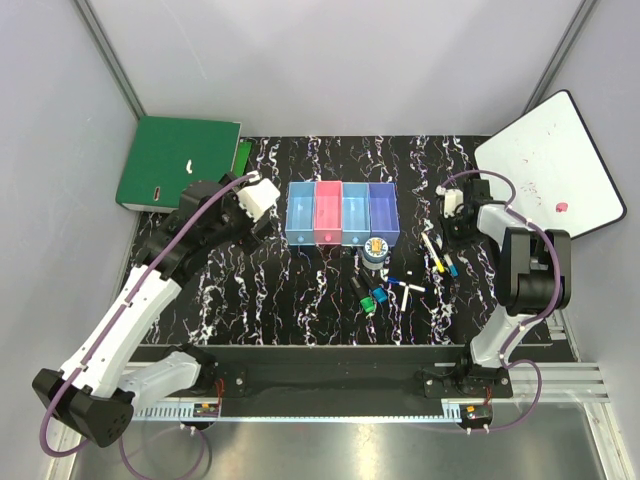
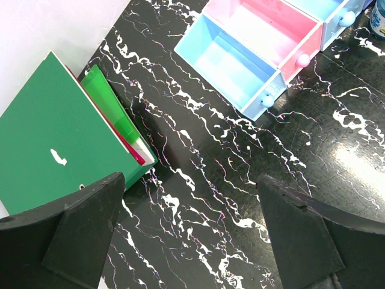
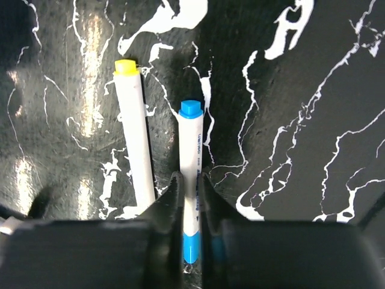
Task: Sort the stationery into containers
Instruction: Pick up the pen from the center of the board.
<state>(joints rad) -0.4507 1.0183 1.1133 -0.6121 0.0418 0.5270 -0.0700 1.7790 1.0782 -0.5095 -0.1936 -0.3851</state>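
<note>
With left gripper (image 2: 189, 186) wide and empty, risks pivoting the blue-capped pen (image 3: 191, 150), pinched near its tail in the right gripper (image 3: 192, 201), and nudging the neighbouring yellow-capped pen (image 3: 135, 132).

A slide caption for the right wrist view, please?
Right end effector grips a blue-capped pen beside a yellow-capped pen.

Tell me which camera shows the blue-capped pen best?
Right wrist view: the blue-capped pen is large, pinched by the right tool. The overhead view shows a tiny sliver; the left wrist view misses it.
</note>
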